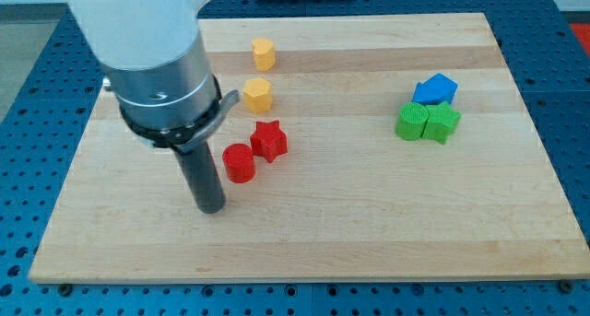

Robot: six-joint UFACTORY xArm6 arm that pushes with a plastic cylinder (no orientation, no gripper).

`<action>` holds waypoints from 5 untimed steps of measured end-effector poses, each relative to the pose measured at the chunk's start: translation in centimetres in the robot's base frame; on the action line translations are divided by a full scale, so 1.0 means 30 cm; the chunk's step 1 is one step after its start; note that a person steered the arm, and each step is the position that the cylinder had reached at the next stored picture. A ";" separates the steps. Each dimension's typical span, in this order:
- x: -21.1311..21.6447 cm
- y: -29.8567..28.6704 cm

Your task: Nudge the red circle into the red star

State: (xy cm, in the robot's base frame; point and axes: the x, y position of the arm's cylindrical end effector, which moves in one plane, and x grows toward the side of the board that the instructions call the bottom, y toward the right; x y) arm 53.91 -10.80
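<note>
Contact between the red circle (239, 162) and the red star (269, 140) looks all but made already: in the camera view the circle sits just off the star toward the view's lower left, their near edges touching or a hair apart, which I cannot settle from this angle. Judged from that, the step in hand is a short finishing nudge, and it should be gentle. The push line ought to run from the circle's far side straight through its middle toward the star, so up and to the view's right. An off-centre shove would likely roll the circle round the star's point instead of seating it against it, and too long a stroke would carry the star toward the yellow block (258, 95) that stands just above it, with a second yellow block (264, 52) further toward the view's top.

My tip (212, 208) stands on the wooden board (369, 224), on the side of the circle away from the star, toward the view's lower left, near the circle but not touching it. Being a plain rod it has nothing to open or close, and it holds nothing; it rests against no block at all.

Well off to the star's right a blue block (435, 88) and two green blocks (412, 121) (442, 122) huddle together, clear of this work.
</note>
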 end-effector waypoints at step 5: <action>-0.160 0.050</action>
State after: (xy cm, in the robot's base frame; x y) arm 49.12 -9.29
